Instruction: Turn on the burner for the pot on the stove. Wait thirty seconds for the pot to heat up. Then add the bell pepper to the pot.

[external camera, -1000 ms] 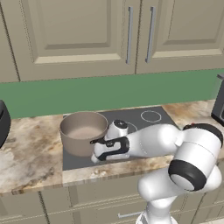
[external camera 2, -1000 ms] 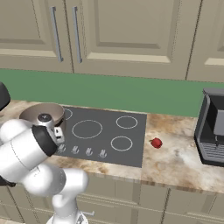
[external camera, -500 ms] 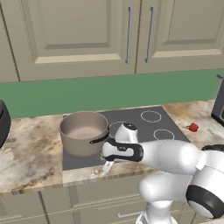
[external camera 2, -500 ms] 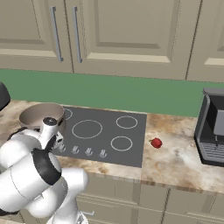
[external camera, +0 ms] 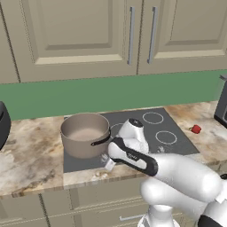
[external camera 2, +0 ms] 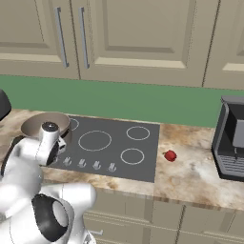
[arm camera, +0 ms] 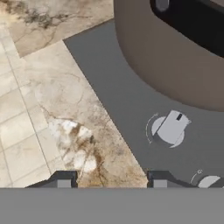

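Observation:
The taupe-brown pot (external camera: pixel 85 139) stands on the front-left ring of the dark glass stove (external camera: pixel 153 128), its black handle (arm camera: pixel 192 22) pointing at the arm. My gripper (arm camera: pixel 111 181) hovers low over the stove's front edge, open, with only stove edge and counter between its fingertips (arm camera: pixel 63 180). A silver knob (arm camera: pixel 170 127) lies just ahead and to the right of it, below the pot's wall (arm camera: pixel 175 57). The red bell pepper (external camera 2: pixel 170 155) rests on the counter right of the stove (external camera 2: pixel 109 143), far from the gripper.
A row of silver knobs (external camera 2: pixel 96 165) runs along the stove's front edge. A dark coffee machine (external camera 2: pixel 231 138) stands at the counter's right end, and a black appliance (external camera: pixel 2 124) at the far left. Cabinets hang above a green backsplash.
The hand has turned and shifted slightly right, still low by the pot's handle, and the arm has swung lower and forward. Pot and bell pepper have stayed put.

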Motion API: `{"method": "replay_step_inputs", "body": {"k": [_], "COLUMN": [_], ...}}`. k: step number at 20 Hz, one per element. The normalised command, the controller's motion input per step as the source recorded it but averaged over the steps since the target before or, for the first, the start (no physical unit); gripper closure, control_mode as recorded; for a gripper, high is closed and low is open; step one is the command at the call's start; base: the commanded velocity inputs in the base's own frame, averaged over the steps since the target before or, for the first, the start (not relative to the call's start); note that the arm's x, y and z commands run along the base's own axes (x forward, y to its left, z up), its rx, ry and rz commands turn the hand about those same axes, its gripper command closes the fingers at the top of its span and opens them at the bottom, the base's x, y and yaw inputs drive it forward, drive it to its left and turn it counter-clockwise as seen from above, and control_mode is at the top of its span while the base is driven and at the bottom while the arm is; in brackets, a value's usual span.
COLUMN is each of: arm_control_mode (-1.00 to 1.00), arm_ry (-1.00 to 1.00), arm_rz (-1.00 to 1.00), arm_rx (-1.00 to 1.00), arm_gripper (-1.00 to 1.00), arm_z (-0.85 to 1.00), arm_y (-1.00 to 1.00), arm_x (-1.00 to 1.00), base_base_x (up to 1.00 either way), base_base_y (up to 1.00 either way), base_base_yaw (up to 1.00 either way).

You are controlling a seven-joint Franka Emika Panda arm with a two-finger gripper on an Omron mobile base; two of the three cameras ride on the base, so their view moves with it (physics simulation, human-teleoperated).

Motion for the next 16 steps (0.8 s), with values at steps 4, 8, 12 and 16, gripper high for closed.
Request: {"method": "replay_step_inputs", "body": {"k": [4,8,12,16], "arm_control_mode": [-1.0,-1.0,-1.0,-1.0], "arm_ry": [-0.24,-0.06,0.05,0.22], "arm_rz": [-0.21,-0.33,-0.37,-0.32], "arm_rx": [0.05,0.11,0.16,0.01], "arm_gripper": [-1.0,-1.0,-1.0,-1.0], "arm_z": [1.0,1.0,1.0,1.0], "arm_y": [-0.01,-0.43,-0.84,-0.45], "arm_x": [-0.67,-0.99,-1.0,-0.7], "base_base_x": [0.0,0.0,0.0,0.0], "base_base_y": [0.0,0.0,0.0,0.0], "base_base_yaw": [0.0,0.0,0.0,0.0]}}
